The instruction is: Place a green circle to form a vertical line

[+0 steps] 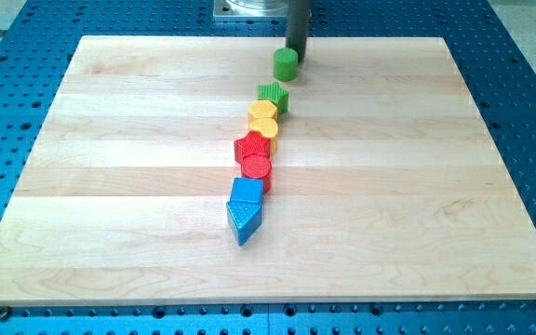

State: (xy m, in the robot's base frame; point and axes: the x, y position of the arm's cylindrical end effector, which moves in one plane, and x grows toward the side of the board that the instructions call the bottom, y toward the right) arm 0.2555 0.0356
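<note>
A green circle block (286, 63) stands near the board's top, a little right of centre. My tip (296, 58) touches or nearly touches its upper right side; the rod rises out of the view's top. Below the circle a slanting column of blocks runs down and leftward: a green star (273, 95), a yellow block, a yellow heart-like block (263, 112), a red star-like block (248, 148), a red circle (256, 168), a blue cube (247, 192) and a blue triangle (243, 221). A small gap separates the green circle from the green star.
The blocks rest on a light wooden board (110, 186) lying on a blue perforated table (529, 112). A metal base (249, 9) shows at the view's top edge.
</note>
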